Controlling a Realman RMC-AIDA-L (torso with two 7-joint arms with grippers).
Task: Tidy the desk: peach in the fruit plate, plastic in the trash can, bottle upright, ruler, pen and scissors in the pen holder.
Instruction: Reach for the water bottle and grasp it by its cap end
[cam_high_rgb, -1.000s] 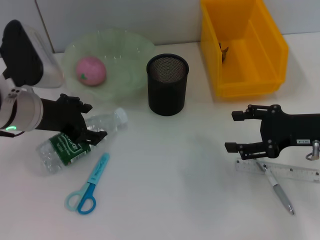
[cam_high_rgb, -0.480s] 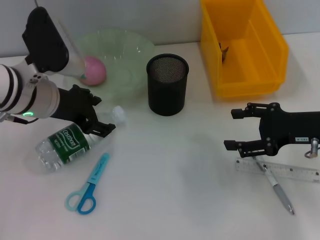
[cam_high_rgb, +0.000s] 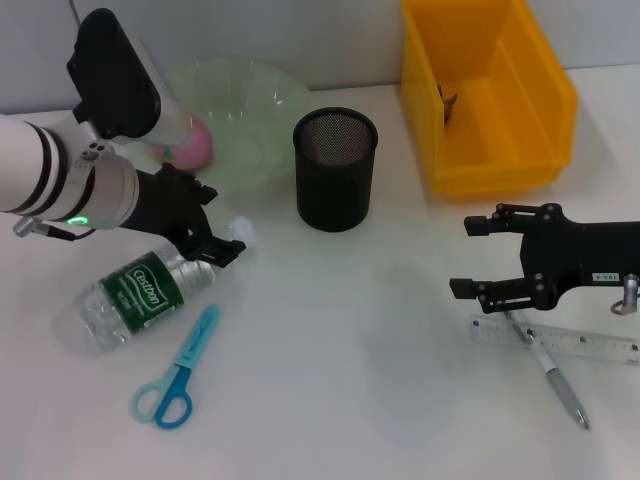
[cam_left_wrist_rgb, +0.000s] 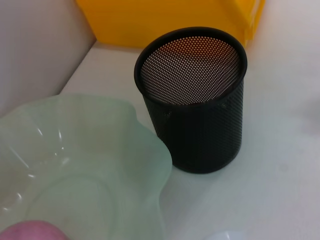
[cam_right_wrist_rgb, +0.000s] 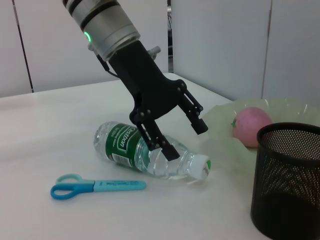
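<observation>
Straddling the lying bottle (cam_high_rgb: 140, 295) near its neck, the left gripper (cam_high_rgb: 205, 232) hung open; a slanted squeeze might roll it away.

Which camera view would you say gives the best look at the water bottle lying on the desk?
The right wrist view: the bottle shows side-on from base to cap, with the left gripper open over its neck. The head view shows the bottle from above, its neck partly covered by the gripper. The left wrist view shows only a pale sliver at the picture's edge.

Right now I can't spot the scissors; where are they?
In the head view, the scissors lie on the robot's left, just in front of the fallen bottle.
</observation>
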